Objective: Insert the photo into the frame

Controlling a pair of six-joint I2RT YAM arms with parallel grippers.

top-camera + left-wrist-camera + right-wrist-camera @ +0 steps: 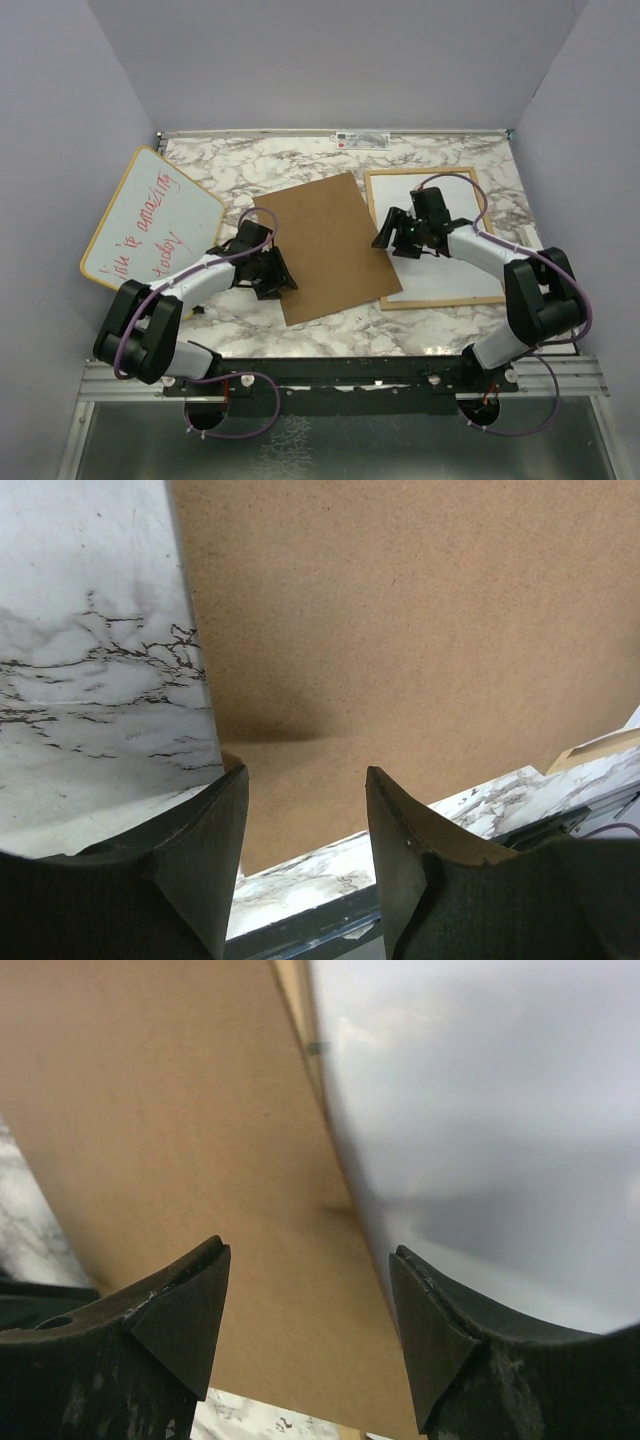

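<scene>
Brown and stiff, the photo looked light, best pinched at its edge just under the right gripper, jaws parted; left gripper gaped too.

The photo lies mid-table. The whiteboard sits apart at its 9 o'clock. The frame touches it at 3 o'clock.
</scene>
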